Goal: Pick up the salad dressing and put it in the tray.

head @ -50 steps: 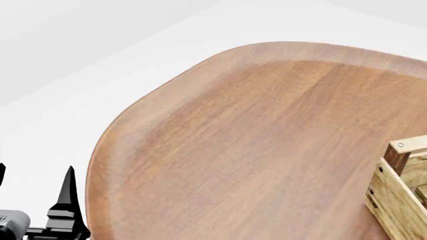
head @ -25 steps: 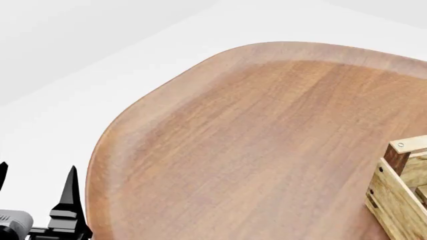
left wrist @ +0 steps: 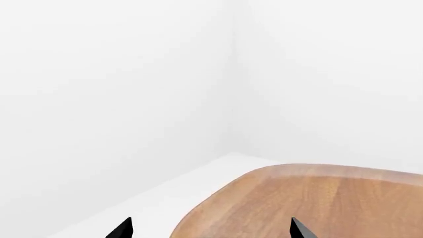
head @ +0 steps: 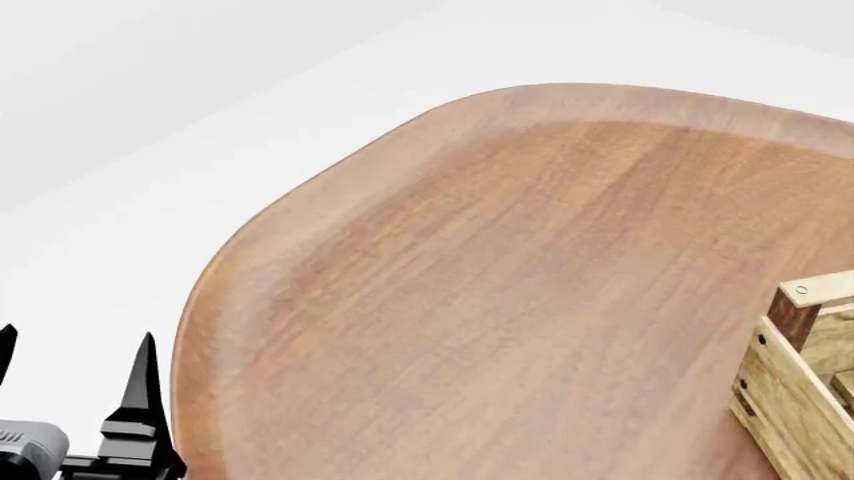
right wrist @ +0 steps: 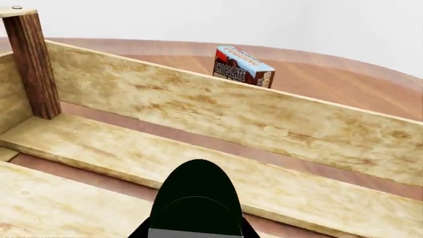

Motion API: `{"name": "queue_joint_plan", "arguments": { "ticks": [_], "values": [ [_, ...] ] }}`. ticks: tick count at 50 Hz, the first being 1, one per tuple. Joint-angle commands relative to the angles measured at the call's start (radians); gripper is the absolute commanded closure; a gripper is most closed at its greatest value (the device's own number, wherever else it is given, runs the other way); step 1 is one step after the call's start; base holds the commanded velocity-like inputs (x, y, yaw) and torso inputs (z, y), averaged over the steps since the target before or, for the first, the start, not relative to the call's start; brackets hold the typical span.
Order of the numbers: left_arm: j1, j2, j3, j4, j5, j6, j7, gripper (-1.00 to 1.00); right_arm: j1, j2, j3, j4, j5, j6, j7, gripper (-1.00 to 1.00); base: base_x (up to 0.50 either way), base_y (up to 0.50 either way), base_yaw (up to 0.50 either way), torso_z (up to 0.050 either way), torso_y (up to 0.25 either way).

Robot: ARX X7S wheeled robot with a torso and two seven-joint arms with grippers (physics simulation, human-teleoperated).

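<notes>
In the right wrist view a dark, round-topped bottle with a grey band, the salad dressing (right wrist: 195, 196), fills the space between my right gripper's (right wrist: 193, 234) jaws. The gripper is shut on it. It hangs over the inside of the tray (right wrist: 218, 119), a light-wood crate with slatted bottom and a dark corner post. The head view shows only one corner of the tray (head: 801, 385), at the right edge. My left gripper (head: 74, 375) is open and empty beside the table's left edge. Its black fingertips (left wrist: 124, 228) show in the left wrist view with nothing between them.
A chocolate pudding box (right wrist: 243, 66) stands on the table just beyond the tray's far wall. The rounded brown wooden table (head: 507, 280) takes up most of the head view, with white floor and walls around it.
The left gripper has shifted a hair to the right in the head view. The table and the tray corner look the same.
</notes>
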Motion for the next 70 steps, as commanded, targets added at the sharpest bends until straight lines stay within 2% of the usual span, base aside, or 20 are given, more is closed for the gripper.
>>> {"name": "queue_joint_plan", "arguments": {
  "ticks": [1, 2, 32, 38, 51, 60, 70],
  "values": [
    [0.002, -0.001, 0.003, -0.002, 0.0, 0.005, -0.002, -1.0, -0.009, -0.017, 0.033, 0.038, -0.057, -0.016, -0.001, 1.0, 0.0, 0.0, 0.0, 0.0, 0.0],
    [0.002, -0.001, 0.004, -0.003, 0.001, 0.006, -0.002, -1.0, -0.009, -0.018, 0.038, 0.038, -0.062, -0.016, 0.001, -1.0, 0.0, 0.0, 0.0, 0.0, 0.0],
    [0.001, -0.008, 0.007, -0.002, -0.005, 0.008, -0.009, -1.0, -0.002, -0.022, 0.127, 0.016, -0.141, -0.011, -0.019, -1.0, 0.0, 0.0, 0.0, 0.0, 0.0],
    [0.002, -0.009, 0.006, 0.002, -0.007, 0.009, -0.012, -1.0, -0.153, -0.054, 0.17, -0.387, -0.095, 0.204, 0.012, -1.0, 0.0, 0.0, 0.0, 0.0, 0.0],
    [0.003, -0.012, 0.007, 0.0, -0.009, 0.014, -0.013, -1.0, -0.325, -0.08, 0.198, -0.944, -0.036, 0.511, 0.027, -1.0, 0.0, 0.0, 0.0, 0.0, 0.0],
    [0.003, -0.015, 0.006, 0.007, -0.014, 0.012, -0.016, -1.0, -0.395, -0.091, 0.217, -1.197, -0.008, 0.611, 0.04, -1.0, 0.0, 0.0, 0.0, 0.0, 0.0],
    [-0.005, -0.015, 0.002, 0.008, -0.019, 0.01, -0.022, -1.0, -0.476, -0.095, 0.167, -1.536, -0.036, 0.657, 0.06, -1.0, 0.0, 0.0, 0.0, 0.0, 0.0]
  ]
}}
